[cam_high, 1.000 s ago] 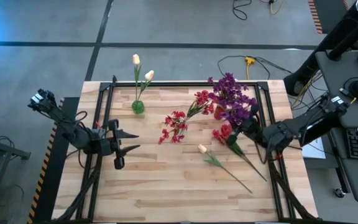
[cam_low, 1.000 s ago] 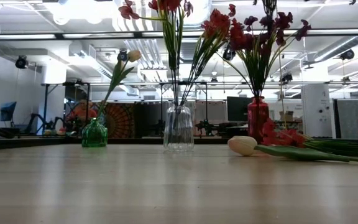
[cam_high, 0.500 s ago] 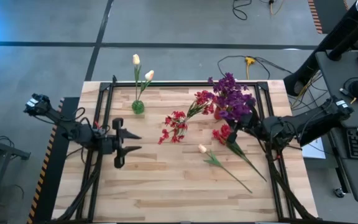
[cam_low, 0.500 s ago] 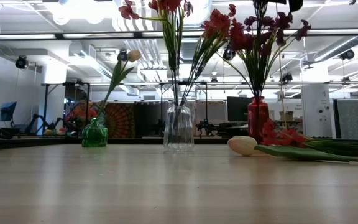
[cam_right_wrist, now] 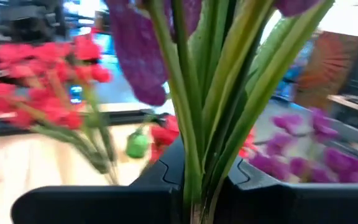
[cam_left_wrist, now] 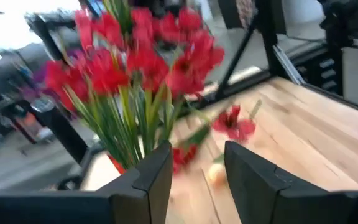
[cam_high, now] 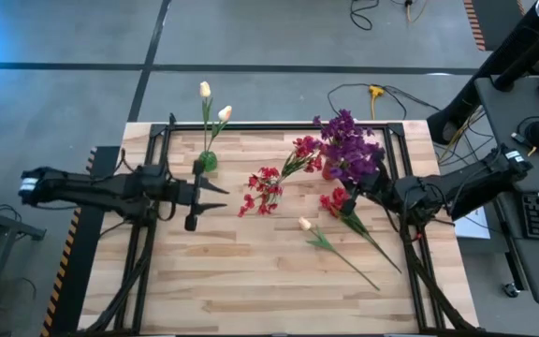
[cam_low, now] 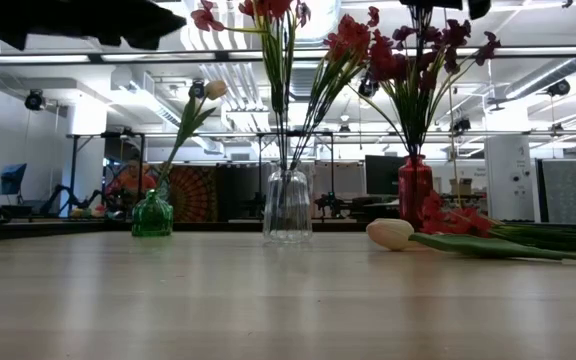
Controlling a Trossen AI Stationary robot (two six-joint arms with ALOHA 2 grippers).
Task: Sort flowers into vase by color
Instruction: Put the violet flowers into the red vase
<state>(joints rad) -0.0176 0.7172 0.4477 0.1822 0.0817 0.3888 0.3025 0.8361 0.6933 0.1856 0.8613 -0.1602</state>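
Looking left to right, we see the left gripper (cam_high: 197, 194) has swung in from the table's left edge over the last second, now just beside the green vase (cam_high: 208, 161) with its cream tulips (cam_high: 205, 90). Its fingers are apart with nothing between them, so we'd guess it's lining up for the next stem.

In the middle sit the clear vase (cam_low: 287, 205) of red flowers (cam_high: 268, 187) and, still loose on the table, a cream tulip bud (cam_high: 304, 224) and a red flower (cam_high: 335, 199) – those are left to sort.

On the right, the right gripper (cam_high: 374, 187) has stayed at the purple flowers (cam_high: 346, 140). Its wrist view shows what the overhead can't: fingers clamped on the purple stems (cam_right_wrist: 191, 124). The low view adds that they're standing in a red vase (cam_low: 414, 192).
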